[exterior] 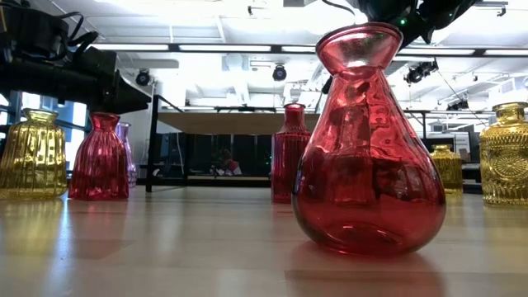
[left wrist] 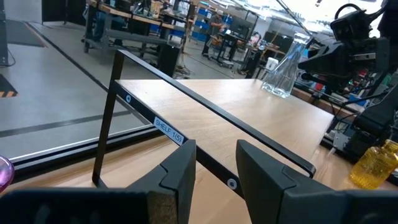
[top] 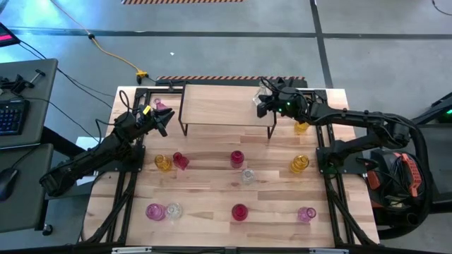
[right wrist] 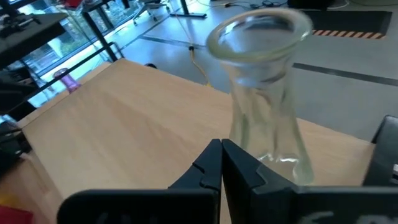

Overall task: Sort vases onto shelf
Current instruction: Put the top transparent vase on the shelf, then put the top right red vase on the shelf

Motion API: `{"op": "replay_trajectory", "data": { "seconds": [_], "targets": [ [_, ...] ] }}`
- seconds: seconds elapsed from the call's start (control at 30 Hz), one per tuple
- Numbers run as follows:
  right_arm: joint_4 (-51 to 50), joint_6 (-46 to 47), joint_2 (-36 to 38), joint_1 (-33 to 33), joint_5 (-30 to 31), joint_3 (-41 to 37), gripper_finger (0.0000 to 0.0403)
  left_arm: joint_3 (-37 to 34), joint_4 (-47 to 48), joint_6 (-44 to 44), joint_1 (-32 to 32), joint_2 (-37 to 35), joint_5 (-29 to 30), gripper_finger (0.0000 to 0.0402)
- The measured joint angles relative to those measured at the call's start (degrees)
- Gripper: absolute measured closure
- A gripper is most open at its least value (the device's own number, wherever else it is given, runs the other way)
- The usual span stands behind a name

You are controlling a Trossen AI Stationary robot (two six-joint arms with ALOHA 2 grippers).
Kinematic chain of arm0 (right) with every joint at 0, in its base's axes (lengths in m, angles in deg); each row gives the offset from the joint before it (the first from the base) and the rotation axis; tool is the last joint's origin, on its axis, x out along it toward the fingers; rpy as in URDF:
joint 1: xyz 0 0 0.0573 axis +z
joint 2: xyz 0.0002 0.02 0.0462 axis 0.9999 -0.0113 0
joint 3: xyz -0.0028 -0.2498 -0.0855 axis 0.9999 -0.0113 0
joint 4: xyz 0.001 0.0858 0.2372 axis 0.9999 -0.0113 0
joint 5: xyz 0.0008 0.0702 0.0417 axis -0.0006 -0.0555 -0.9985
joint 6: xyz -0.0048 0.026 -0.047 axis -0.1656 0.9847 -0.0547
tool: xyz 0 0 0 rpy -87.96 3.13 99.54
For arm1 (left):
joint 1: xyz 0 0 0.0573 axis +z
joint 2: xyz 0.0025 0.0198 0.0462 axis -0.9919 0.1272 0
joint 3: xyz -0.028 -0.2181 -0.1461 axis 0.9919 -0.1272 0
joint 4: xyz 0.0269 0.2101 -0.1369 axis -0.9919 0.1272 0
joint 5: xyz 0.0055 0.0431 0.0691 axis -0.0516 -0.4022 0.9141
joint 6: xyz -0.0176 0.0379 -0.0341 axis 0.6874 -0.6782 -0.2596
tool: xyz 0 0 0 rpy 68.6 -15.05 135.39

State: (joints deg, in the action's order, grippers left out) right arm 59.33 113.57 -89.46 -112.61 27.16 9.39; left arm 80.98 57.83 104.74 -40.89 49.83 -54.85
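Clear vase point(right wrist: 264, 93) behind shut right tool point(right wrist: 221, 163)

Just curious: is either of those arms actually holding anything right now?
No. The right end effector is shut beside the clear vase on the shelf; the left end effector is empty.

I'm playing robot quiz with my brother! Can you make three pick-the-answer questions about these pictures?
1. Where does the clear vase beside the right gripper stand? A on the shelf; B on the floor; C inside a box.
2. What colour is the vase nearest the low camera? A yellow; B red; C blue.
3. The right gripper's fingers are: A wide open; B shut; C around a yellow vase.
Answers: A, it stands on the shelf's wooden top; B, its glass is red; B, the fingers touch with nothing between.
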Motion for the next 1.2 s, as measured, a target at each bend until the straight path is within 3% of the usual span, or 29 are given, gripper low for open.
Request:
{"op": "replay_trajectory", "data": {
  "seconds": [0.77, 0.83, 1.07, 1.2],
  "targets": [
    [11.7, 1.1, 0.2, 10.1, -0.9, 0.0, 0.0403, 0.0, -1.3, 9.2, 0.0, 0.0, -0.7, 0.0294],
    [12.4, 1.1, 0.2, 11.1, -0.9, 0.0, 0.0403, 0.0, -3.0, 10.7, 0.0, 0.0, -4.4, 0.0294],
    [12.7, 1.6, 0.2, 13.1, 0.6, 0.0, 0.0403, 3.6, -5.4, 14.1, 0.0, 0.0, -26.0, 0.0294],
    [12.9, 2.1, 0.2, 13.7, 2.4, 0.0, 0.0403, 7.5, -5.4, 14.1, 0.0, 0.0, -31.8, 0.0294]
  ]
}}
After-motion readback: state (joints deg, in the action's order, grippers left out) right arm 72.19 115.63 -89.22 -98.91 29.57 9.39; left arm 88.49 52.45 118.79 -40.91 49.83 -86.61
